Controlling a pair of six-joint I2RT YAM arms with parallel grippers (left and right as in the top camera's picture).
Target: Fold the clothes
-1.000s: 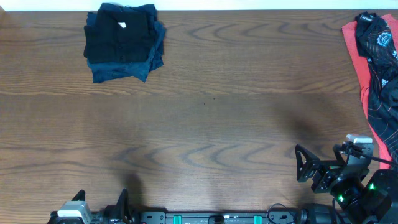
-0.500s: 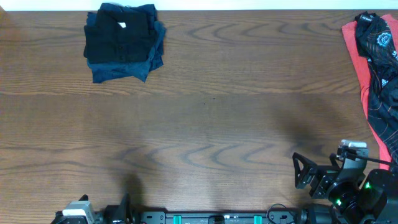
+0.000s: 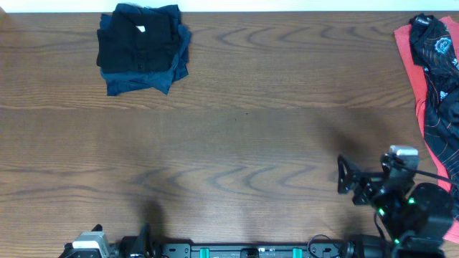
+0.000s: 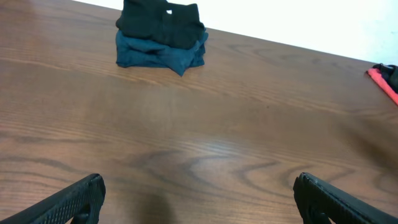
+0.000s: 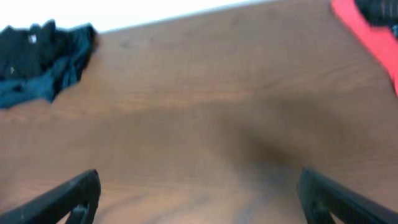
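A folded stack of clothes [image 3: 142, 49], black on top of dark blue, lies at the table's far left; it also shows in the left wrist view [image 4: 163, 34] and, blurred, in the right wrist view [image 5: 43, 59]. Unfolded clothes [image 3: 436, 79], black with coral-red parts and a white logo, lie heaped at the right edge. My right gripper [image 3: 341, 175] hangs open over bare wood near the front right, well short of that heap. The left gripper [image 4: 198, 183] is open well above the front left edge. Nothing sits between either pair of fingers.
The wooden table [image 3: 244, 143] runs wide between the two heaps. A white wall borders its far edge. A strip of coral-red fabric [image 4: 387, 81] pokes in at the right of the left wrist view and shows again in the right wrist view [image 5: 367, 31].
The right gripper has drifted slightly toward the far side as its arm swung. The left arm has sunk a little further toward the front edge. Both stay open.
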